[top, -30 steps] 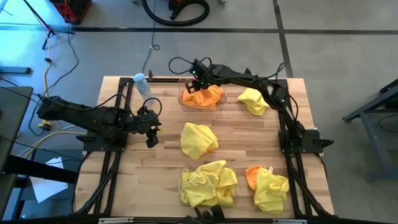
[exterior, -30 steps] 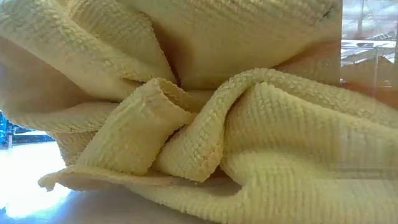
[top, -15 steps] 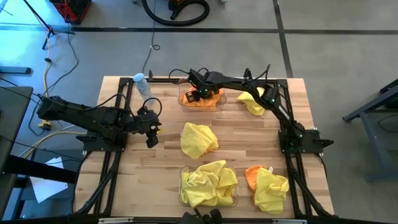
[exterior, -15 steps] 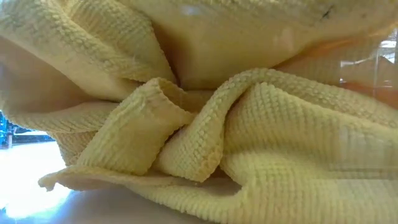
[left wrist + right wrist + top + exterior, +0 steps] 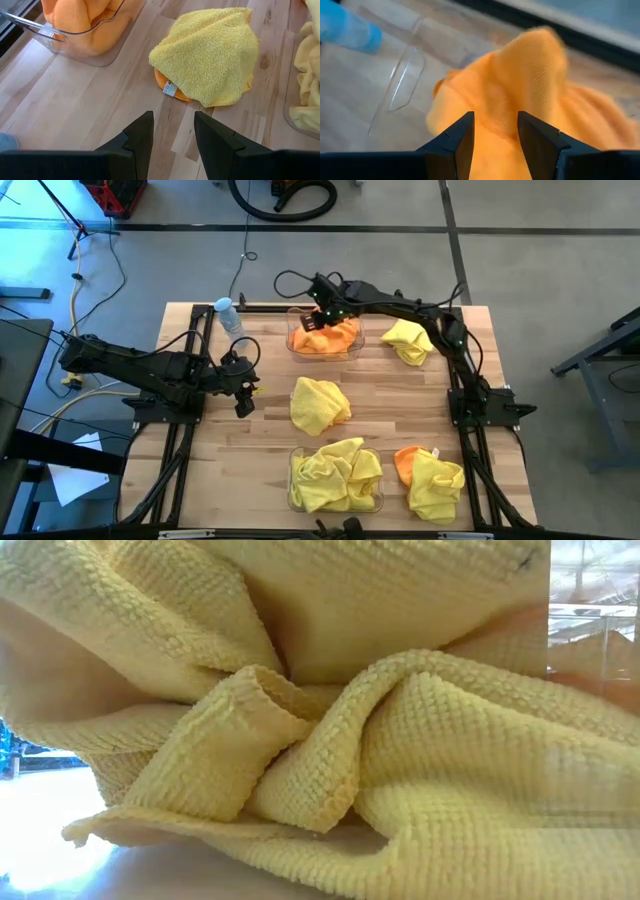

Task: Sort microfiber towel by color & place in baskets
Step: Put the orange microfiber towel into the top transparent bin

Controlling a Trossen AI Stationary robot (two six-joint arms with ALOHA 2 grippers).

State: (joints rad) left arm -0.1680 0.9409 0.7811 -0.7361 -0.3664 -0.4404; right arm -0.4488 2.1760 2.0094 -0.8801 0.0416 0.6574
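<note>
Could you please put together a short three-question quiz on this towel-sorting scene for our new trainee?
1. True or false: the clear plastic bin at the table's far edge holds orange microfiber towels.
2. Which gripper hovers over that bin: A) left gripper, B) right gripper?
3. Fill in: the clear plastic bin at the table's near edge holds ____ towels.

Key: 1 true; 2 B; 3 yellow.

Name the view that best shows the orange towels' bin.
The high view: the whole bin shows, the right gripper above it. Left wrist view catches one corner, right wrist view an edge; low view shows none.
</note>
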